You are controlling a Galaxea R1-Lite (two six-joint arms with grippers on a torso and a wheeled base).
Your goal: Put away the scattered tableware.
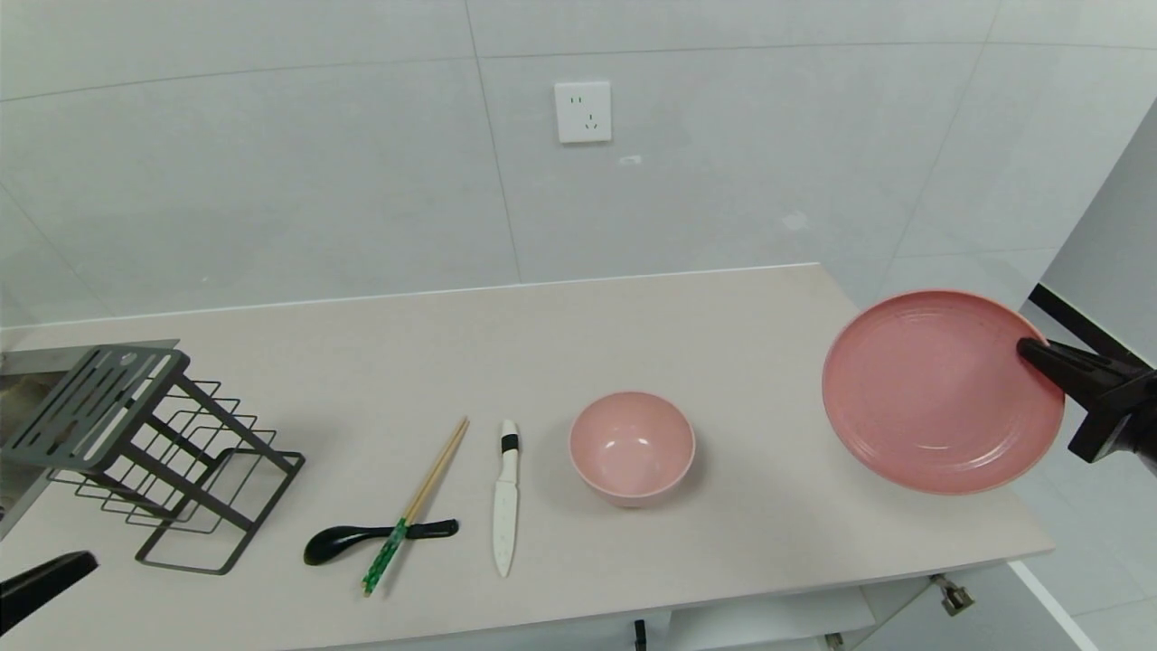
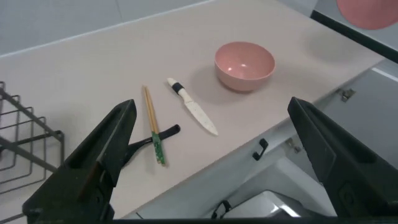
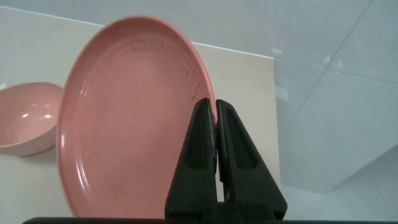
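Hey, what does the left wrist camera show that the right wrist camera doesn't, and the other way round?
Left wrist view, not the right: the open left hand above the chopsticks, the white knife, the black spoon and a corner of the wire rack.
Right wrist view, not the left: the right hand shut on the rim of the pink plate, close up.
Shared: the pink bowl, the counter, and the pink plate, a sliver at the left wrist view's edge.

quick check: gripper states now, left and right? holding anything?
Left gripper: open, holding nothing.
Right gripper: shut on the rim of the pink plate.
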